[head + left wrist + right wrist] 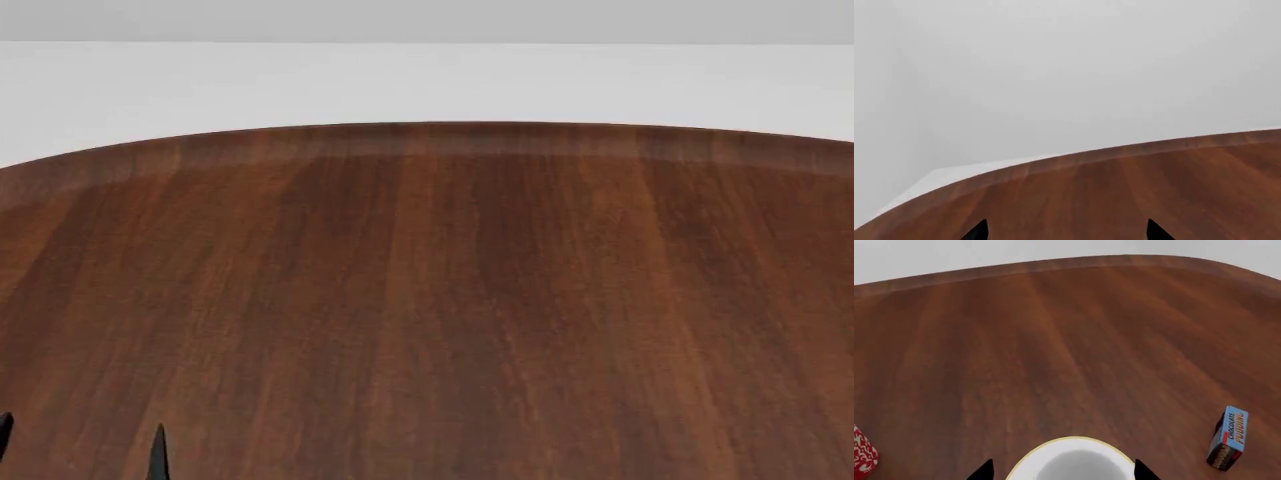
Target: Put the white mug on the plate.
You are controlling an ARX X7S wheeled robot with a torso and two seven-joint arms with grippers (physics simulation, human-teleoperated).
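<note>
Hovering with fingers spread, the right hand (pixel 1062 471) frames the plate (pixel 1074 457), bare table (pixel 1054 340) reaching its curved edge

Left gripper (pixel 1066 234): only the two dark fingertips (pixel 978 231) show in the left wrist view, set wide apart, jaws spread, nothing between them. In the head view the same gripper (pixel 83 445) appears at about 7 o'clock of the frame, as two thin dark tips poking up from the lower edge, with a gap between them.

Right gripper (pixel 1064 471): two dark fingertips (pixel 1143 471) visible in the right wrist view, spread wide, not closed on anything. Not seen in the head view. Arms and wrists out of frame.
</note>
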